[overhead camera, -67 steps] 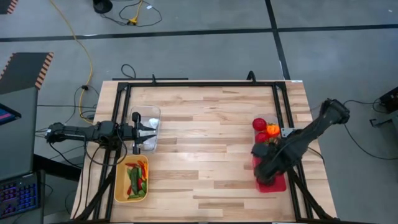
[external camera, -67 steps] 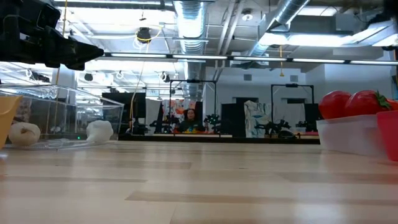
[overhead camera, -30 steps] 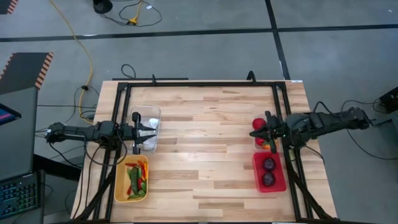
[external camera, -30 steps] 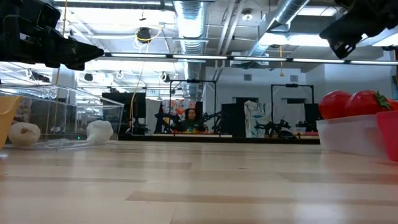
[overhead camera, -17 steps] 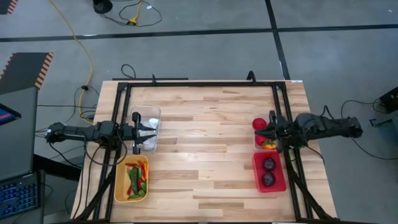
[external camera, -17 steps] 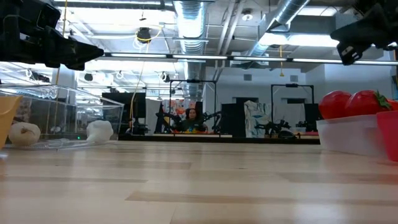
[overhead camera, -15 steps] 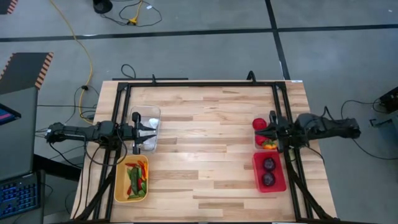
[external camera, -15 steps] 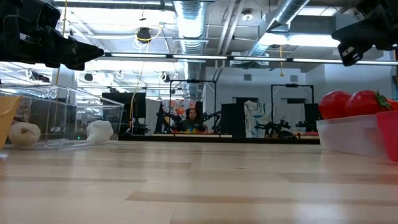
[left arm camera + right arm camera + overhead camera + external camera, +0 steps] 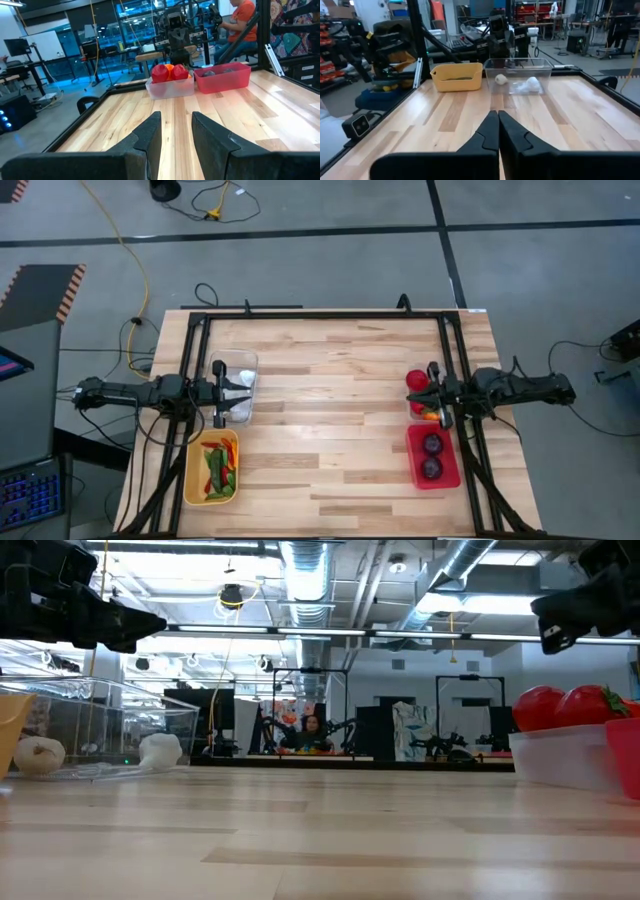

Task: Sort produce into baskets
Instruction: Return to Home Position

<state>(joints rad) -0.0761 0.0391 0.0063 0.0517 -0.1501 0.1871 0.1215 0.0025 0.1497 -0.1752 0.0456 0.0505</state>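
My left gripper (image 9: 246,391) hangs level and open above the clear basket (image 9: 232,383) at the table's left, which holds white garlic (image 9: 501,78). The yellow basket (image 9: 212,468) nearer the front holds green and red chillies. At the right, my right gripper (image 9: 416,394) is shut and empty, level above the clear basket (image 9: 170,86) of red tomatoes (image 9: 540,707) and orange produce. The red basket (image 9: 433,457) next to it holds two dark purple rounds. In the wrist views, the left fingers (image 9: 150,135) stand apart and the right fingers (image 9: 492,131) meet.
A black frame (image 9: 320,315) runs along the table's far, left and right edges. The wooden table top (image 9: 330,420) between the two pairs of baskets is bare. A person (image 9: 242,20) sits beyond the table's right side.
My right gripper has risen a little and levelled out above the clear basket of tomatoes, while its arm has folded back toward the table's right edge. Shortly before that it was down at the red basket.
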